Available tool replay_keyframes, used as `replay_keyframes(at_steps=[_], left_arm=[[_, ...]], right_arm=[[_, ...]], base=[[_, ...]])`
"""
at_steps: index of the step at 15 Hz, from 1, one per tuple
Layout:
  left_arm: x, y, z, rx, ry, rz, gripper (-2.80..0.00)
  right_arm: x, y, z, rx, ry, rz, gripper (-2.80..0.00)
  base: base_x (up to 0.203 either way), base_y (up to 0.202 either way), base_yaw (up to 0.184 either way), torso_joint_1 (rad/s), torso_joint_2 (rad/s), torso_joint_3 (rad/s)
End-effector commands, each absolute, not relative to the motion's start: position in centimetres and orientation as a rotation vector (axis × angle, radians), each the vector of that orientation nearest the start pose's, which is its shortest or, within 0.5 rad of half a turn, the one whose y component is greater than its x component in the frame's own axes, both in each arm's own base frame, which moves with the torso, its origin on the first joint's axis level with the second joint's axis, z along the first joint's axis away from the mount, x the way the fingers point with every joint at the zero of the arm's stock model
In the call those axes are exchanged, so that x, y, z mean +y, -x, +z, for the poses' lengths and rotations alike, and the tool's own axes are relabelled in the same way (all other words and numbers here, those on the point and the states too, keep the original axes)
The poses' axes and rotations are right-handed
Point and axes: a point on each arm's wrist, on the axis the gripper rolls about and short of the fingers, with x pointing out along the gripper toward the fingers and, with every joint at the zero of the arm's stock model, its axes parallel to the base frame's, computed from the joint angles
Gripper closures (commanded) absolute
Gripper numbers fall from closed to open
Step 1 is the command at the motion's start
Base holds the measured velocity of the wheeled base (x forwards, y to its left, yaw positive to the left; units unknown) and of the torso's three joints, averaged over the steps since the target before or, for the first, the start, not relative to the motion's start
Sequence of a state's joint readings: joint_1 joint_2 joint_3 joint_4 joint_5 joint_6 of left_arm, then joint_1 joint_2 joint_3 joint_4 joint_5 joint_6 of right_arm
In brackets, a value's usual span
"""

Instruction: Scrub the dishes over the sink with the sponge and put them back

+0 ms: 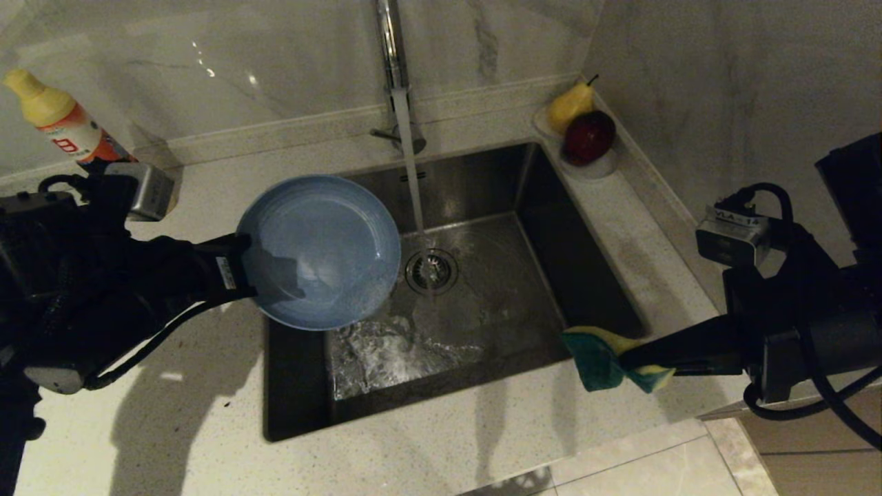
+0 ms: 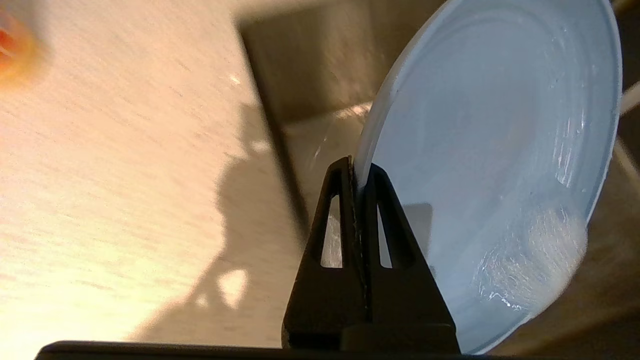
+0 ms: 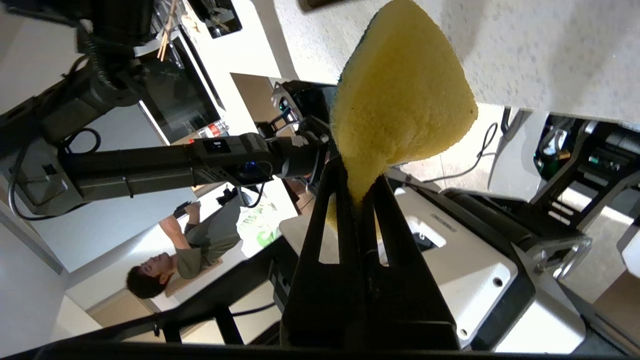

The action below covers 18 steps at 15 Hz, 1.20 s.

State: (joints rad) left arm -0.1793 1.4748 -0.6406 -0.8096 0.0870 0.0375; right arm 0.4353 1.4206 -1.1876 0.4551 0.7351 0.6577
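- Head view: left gripper (image 1: 242,272) is clamped tight on the rim of the plate (image 1: 324,251), holding it over the left part of the sink (image 1: 482,275), face up toward the camera.
- Tap (image 1: 393,62) is running; the stream drops just right of the plate onto the drain (image 1: 431,270), and water pools on the basin floor.
- Right gripper (image 1: 623,359) is at the sink's front right corner, pinched shut on the sponge (image 1: 606,358), teal face toward the sink, yellow outward.
- Pear (image 1: 570,105) and red fruit (image 1: 590,136) sit on a white dish (image 1: 592,167) at the sink's back right corner; bottle (image 1: 58,117) stands on the counter (image 1: 207,413) far left.
- Left wrist view: fingers (image 2: 345,235) are closed with the plate's (image 2: 490,165) edge between the tips; the plate is tilted, wet streaks and foam on its lower face.
- Right wrist view: fingers (image 3: 330,240) are closed on the sponge's (image 3: 400,105) narrow end, yellow side showing. A person (image 3: 190,255) is in the background.
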Motion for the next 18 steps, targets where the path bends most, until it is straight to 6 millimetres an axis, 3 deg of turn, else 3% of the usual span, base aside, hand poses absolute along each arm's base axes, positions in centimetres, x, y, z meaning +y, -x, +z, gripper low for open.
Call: replay_keyframes(at_steps=[1,6,9,16,18], left_arm=[[-3.8,-23.1,23.0,-0.033,-0.063,-0.082,0.0],[-3.5,-21.7,24.2,-0.094,-0.185,-0.076,0.0],[-3.4,-21.0,23.8,-0.09,-0.263,-0.076,0.0],[-3.4,-21.2,22.5,-0.026,-0.142,-0.082,0.0],[-2.5,-22.1,22.0,0.01,-0.058,-0.036,0.0]], right_arm=[[10.4,-18.7,26.5,1.082,-0.668,0.846,0.0],[10.3,-18.5,26.4,1.082,-0.667,0.843,0.0],[10.3,-18.5,26.4,1.081,-0.667,0.844,0.0],[10.2,-18.3,26.0,1.095,-0.665,0.839,0.0],[10.0,-17.9,25.9,1.096,-0.666,0.839,0.0]], base=[[0.0,0.0,0.0,0.0,0.0,0.0],[0.0,0.0,0.0,0.0,0.0,0.0],[0.0,0.0,0.0,0.0,0.0,0.0],[0.0,0.0,0.0,0.0,0.0,0.0],[0.0,0.0,0.0,0.0,0.0,0.0]])
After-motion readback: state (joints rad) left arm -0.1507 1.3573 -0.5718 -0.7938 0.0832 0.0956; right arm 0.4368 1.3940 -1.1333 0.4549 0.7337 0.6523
